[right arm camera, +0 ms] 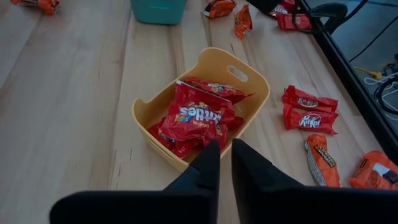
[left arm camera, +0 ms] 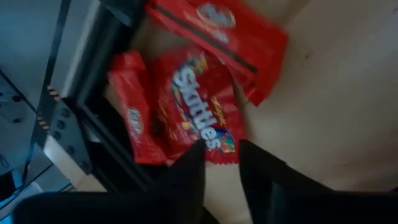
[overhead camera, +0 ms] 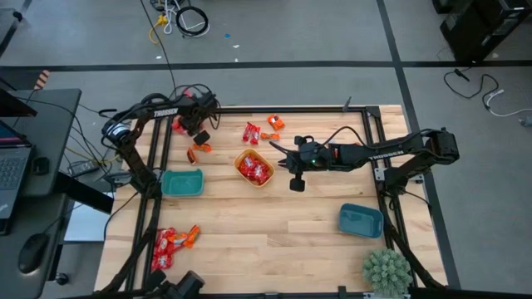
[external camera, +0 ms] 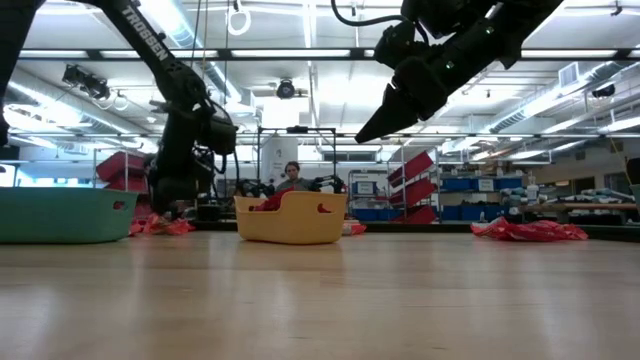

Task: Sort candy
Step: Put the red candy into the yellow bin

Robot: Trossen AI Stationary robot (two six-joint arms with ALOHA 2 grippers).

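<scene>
Landmark: yellow bowl (overhead camera: 254, 169), mid-table, already holding several red Skittles packs (right arm camera: 199, 115).

Right gripper (right arm camera: 219, 155) hangs above the yellow bowl's near rim, well off the table in the low view. Fingers nearly together with only a slim gap, nothing between them. Reads as a drop just made into that bowl, or a pause before the next fetch.

Left gripper (left arm camera: 219, 163) is off at the table's far-left corner from the yellow bowl, down low over a small heap of red candy (left arm camera: 193, 106): a Skittles pack partly underneath, a KitKat (left arm camera: 134, 121) beside it. Fingers part-open, straddling the Skittles pack's edge; nothing clamped yet. Judged step: left arm is mid-pick on that pile.

Loose candy otherwise: red and orange packs just beyond the yellow bowl (overhead camera: 251, 133), an orange one between it and the left gripper (overhead camera: 198, 150), and a cluster at the near-left corner (overhead camera: 170, 242). Teal bowl (overhead camera: 182, 182) sits left of the yellow one, blue bowl (overhead camera: 361, 220) to its near-right; neither shows candy inside.

Next move: left fingers need to settle lower and pinch one wrapper only, since the packs overlap.
</scene>
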